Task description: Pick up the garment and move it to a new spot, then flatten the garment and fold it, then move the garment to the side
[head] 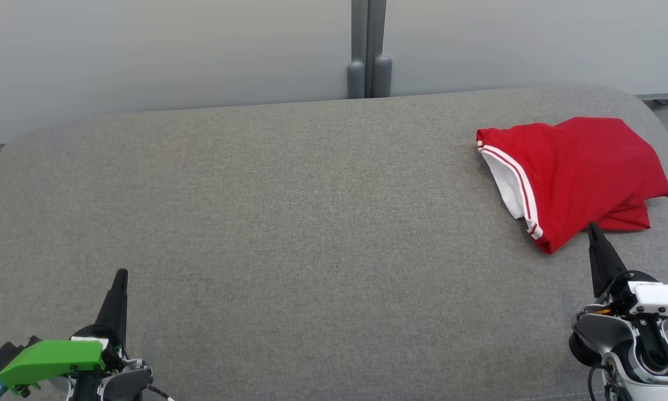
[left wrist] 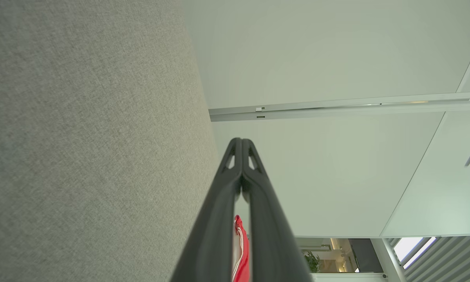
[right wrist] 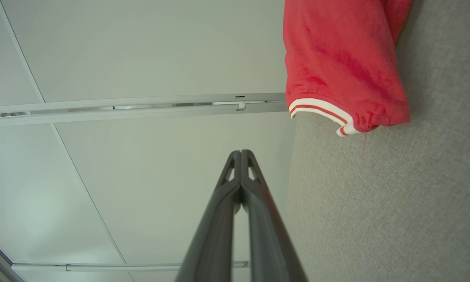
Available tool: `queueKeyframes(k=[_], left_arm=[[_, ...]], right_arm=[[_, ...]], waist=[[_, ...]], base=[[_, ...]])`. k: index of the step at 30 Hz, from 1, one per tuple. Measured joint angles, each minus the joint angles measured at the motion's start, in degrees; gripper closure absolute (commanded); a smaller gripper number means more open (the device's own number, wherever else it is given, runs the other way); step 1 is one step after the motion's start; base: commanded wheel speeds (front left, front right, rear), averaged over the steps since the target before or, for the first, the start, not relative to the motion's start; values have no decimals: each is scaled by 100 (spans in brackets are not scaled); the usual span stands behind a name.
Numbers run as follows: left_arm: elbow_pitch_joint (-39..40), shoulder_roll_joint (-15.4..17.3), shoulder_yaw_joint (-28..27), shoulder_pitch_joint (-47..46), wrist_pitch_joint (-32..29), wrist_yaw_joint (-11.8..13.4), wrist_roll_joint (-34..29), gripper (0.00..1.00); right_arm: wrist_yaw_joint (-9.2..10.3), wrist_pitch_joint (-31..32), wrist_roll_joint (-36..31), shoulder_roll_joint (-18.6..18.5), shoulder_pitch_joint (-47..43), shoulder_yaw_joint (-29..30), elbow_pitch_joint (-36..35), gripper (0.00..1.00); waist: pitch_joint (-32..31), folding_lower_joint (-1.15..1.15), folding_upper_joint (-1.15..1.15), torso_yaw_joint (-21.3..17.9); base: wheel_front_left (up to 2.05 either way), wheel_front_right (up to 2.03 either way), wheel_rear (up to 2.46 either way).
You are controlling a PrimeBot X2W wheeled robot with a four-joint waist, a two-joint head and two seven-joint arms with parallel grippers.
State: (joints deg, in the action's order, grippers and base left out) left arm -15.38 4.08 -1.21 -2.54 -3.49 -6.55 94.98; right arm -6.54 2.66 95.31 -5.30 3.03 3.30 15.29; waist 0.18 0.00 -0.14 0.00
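Garment [head: 576,172]: folded, upper right, seemingly already set aside.
Left gripper [head: 121,274]: clenched, empty, lower left.
Right gripper [head: 592,226]: clenched, empty, just beside garment.
Remaining: likely nothing.

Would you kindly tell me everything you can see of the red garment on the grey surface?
The red garment is soft, jersey-like cloth with a white band striped in red and white lining showing. It lies bunched and loosely folded at the far right of the grey padded surface, resting on it.

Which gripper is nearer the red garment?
The right gripper, shut, its tip close by the near edge of the red garment; the left gripper, also shut, sits far off across the grey cushion.
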Motion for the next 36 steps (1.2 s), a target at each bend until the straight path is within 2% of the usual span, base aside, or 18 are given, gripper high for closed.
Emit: queueKeyframes(k=[36], left_arm=[[-52, 0, -19, -10, -2, -35, 0, 100]], right_arm=[[-1, 18, -1, 4, 4, 13, 52, 100]], waist=[[-2, 0, 0, 0]], base=[[0, 0, 0]])
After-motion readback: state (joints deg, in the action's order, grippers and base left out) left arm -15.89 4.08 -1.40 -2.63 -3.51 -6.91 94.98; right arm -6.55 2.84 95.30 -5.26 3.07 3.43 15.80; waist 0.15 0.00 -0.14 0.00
